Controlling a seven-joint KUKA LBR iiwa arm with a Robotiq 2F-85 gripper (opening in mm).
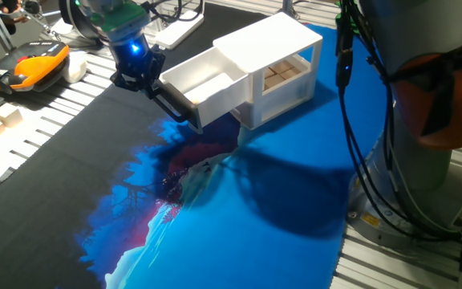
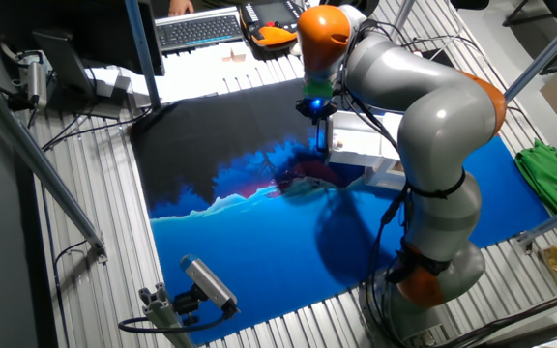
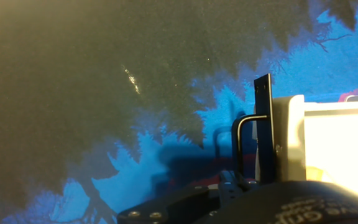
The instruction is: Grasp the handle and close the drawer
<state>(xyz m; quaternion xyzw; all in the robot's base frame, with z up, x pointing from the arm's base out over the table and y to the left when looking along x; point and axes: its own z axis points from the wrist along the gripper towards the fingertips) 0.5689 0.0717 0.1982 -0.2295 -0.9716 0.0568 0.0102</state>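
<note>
I have the arm [image 2: 433,126] reaching over the blue-and-black surface [image 1: 279,241] toward the white cabinet [image 1: 283,64]. The drawer [image 1: 203,84] stands pulled well out of the cabinet's front. My end effector [image 1: 163,95] sits at the handle [image 1: 175,108] on the drawer's front panel; I cannot tell whether it is clenched on the bar.
</note>
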